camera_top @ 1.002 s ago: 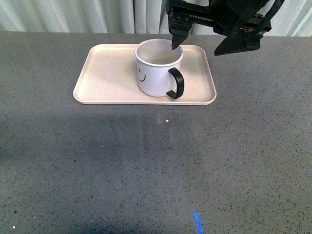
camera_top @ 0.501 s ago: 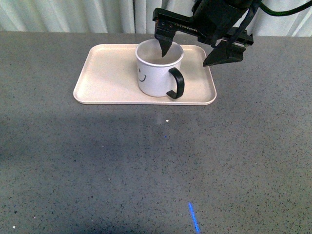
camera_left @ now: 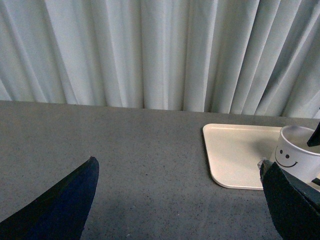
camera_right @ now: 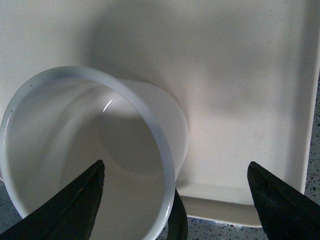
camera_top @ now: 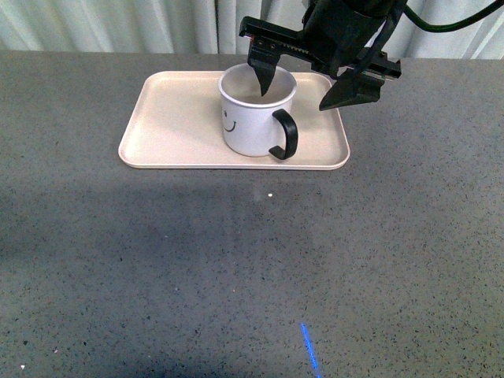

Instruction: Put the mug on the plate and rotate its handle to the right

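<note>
**Mug seated; handle alignment pending**

The left gripper sat well apart from the task's things, jaws spread and empty. On the bench, the handle pointed near-right, so we judged rotation unfinished. The mug stood upright on the plate. The right gripper hung angled above it, jaws wide and gripping nothing, one finger inside the rim.

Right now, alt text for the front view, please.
A white smiley-face mug stands upright on a pale cream plate, its black handle at the right, angled toward the camera. The open right gripper straddles the mug's rim, one finger dipping inside, the other outside over the plate. Grey speckled table, pale curtain behind.
</note>
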